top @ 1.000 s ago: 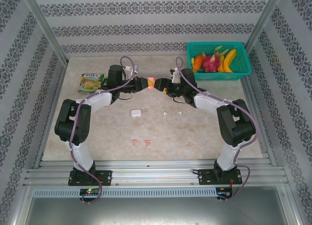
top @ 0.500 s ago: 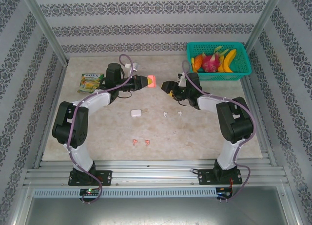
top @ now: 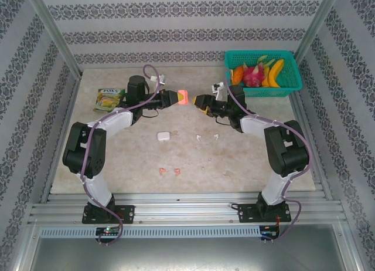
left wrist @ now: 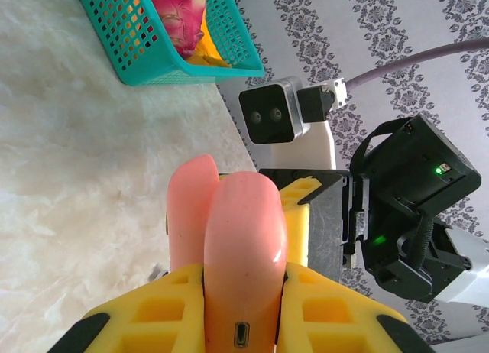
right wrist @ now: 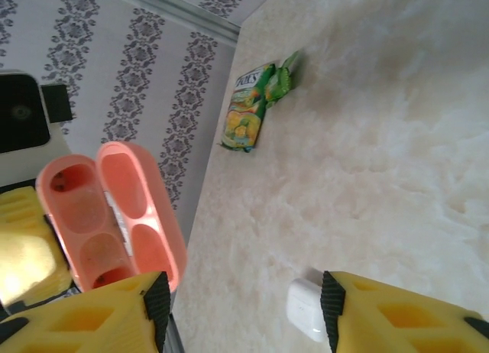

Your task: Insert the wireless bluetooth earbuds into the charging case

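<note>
My left gripper [top: 177,97] is shut on the salmon-pink charging case [top: 183,96], held above the back of the table. In the left wrist view the case [left wrist: 238,231] stands between the yellow fingers [left wrist: 137,315], charging port toward the camera. Its lid hangs open, and both hollows of the case [right wrist: 114,208] look empty in the right wrist view. My right gripper [top: 201,102] faces it a short gap away, open, nothing between its fingers [right wrist: 405,315]. Two white earbuds [top: 199,137] [top: 215,136] and two pink earbuds [top: 160,172] [top: 176,172] lie on the table.
A white charging case [top: 163,136], also below the right fingers [right wrist: 306,311], lies mid-table. A teal basket [top: 291,91] of fruit stands back right, and a green packet [top: 109,98] back left. Metal frame posts and patterned walls surround the table.
My right gripper has pulled back to the right from the pink case and narrowed its jaws. The left gripper has lifted the case slightly, its lid now open.
</note>
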Action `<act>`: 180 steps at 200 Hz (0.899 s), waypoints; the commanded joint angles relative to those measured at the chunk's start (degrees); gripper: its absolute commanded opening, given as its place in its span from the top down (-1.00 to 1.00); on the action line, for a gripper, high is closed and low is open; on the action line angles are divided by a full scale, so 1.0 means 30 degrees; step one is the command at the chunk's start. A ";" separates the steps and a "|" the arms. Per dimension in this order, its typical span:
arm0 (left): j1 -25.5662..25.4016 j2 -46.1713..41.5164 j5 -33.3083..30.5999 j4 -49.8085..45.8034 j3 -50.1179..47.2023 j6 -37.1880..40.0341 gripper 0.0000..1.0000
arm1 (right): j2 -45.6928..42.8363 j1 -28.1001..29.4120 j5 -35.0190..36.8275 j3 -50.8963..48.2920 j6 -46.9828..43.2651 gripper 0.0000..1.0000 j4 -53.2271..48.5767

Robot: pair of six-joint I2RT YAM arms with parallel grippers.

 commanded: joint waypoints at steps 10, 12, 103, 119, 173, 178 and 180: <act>-0.0098 0.0148 0.0486 0.0967 0.0586 -0.0183 0.73 | 0.0424 0.0622 -0.0904 0.1143 0.0104 -0.05 0.1005; -0.0106 0.0148 0.0493 0.0963 0.0579 -0.0171 0.73 | 0.0453 0.0648 -0.0879 0.1172 0.0104 -0.05 0.1002; -0.0163 0.0060 0.0655 0.1059 0.0577 -0.0231 0.73 | 0.1546 0.0983 -0.0634 0.2089 0.0539 0.23 0.1058; -0.0177 0.0058 0.0698 0.1039 0.0548 -0.0226 0.73 | 0.1655 0.0984 -0.0598 0.2199 0.0615 0.27 0.1066; -0.0339 0.0177 0.0784 0.0942 0.0416 -0.0167 0.73 | 0.1838 0.1022 -0.0713 0.2905 0.0862 0.35 0.1075; -0.0326 0.0177 0.0780 0.0956 0.0403 -0.0167 0.73 | 0.1865 0.1028 -0.0729 0.2943 0.0876 0.37 0.1069; -0.0324 0.0170 0.0779 0.0946 0.0402 -0.0167 0.74 | 0.1868 0.1050 -0.0740 0.2963 0.0875 0.38 0.1062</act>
